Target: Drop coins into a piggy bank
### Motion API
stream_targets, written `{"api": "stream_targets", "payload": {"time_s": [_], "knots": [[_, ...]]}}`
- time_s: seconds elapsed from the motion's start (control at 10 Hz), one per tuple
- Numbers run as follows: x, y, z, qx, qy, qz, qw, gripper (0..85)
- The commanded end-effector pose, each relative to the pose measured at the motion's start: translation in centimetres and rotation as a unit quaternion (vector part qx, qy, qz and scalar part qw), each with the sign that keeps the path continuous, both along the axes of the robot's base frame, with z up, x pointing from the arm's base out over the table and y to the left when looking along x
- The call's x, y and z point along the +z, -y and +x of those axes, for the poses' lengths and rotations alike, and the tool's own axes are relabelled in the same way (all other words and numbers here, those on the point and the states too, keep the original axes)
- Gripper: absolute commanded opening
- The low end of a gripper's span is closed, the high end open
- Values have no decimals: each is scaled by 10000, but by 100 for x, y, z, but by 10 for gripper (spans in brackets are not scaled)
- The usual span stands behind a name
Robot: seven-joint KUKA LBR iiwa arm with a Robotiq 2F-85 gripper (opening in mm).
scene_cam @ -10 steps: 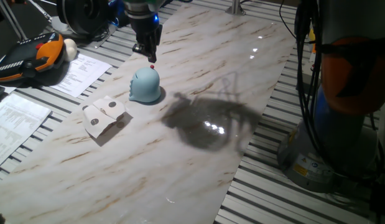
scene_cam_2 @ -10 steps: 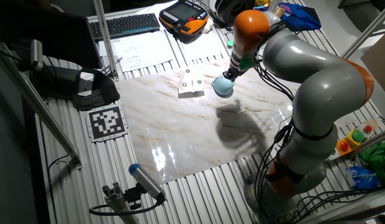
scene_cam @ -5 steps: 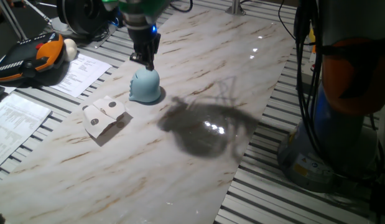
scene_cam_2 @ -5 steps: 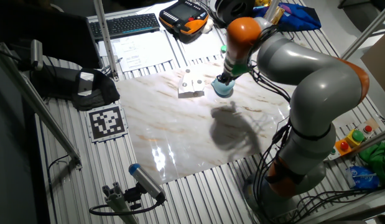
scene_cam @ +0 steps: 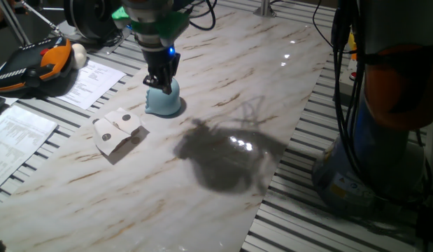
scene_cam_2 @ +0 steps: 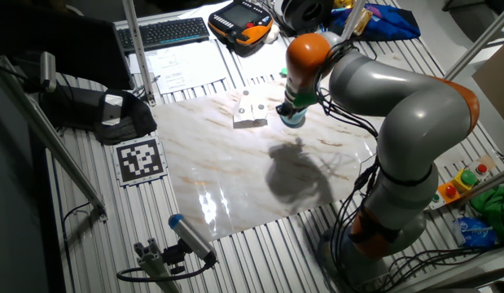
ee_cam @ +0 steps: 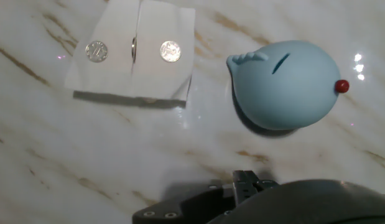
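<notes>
Arm lowered, jaws over piggy bank

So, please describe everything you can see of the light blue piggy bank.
The piggy bank is a smooth, light blue dome, plastic by its look, with a dark slot on top, a small red knob and a ridged crest. It sits on the marble-patterned table, apart from the white block. The gripper hangs just above it.

marble-patterned tabletop glossy, with dark shadow | off-white block lying on it | printed sheets at table edge | orange-black handheld pendant beside sheets | keyboard behind | black-white marker tag on slatted bench
</notes>
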State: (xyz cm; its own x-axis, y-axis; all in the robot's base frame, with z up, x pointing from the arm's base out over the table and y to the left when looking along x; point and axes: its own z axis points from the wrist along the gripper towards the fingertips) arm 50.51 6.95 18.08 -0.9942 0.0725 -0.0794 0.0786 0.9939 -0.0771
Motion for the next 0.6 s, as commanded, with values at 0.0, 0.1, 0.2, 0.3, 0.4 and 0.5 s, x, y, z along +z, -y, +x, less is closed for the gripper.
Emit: {"api": "stream_targets", "payload": {"time_s": [0.0,0.1,0.2,0.3,0.4,0.5], "knots": [[-7,-17,-11,-50,-31,52,10000,0],[-6,-42,-32,-122,-72,149,9998,0],[-27,-77,-57,-137,-54,12,9999,0],[-67,-113,-77,-189,-24,-99,9998,0],[-98,-136,-89,-294,-1,-22,9996,0],[-107,-154,-105,-334,-21,-13,9994,0]]}}
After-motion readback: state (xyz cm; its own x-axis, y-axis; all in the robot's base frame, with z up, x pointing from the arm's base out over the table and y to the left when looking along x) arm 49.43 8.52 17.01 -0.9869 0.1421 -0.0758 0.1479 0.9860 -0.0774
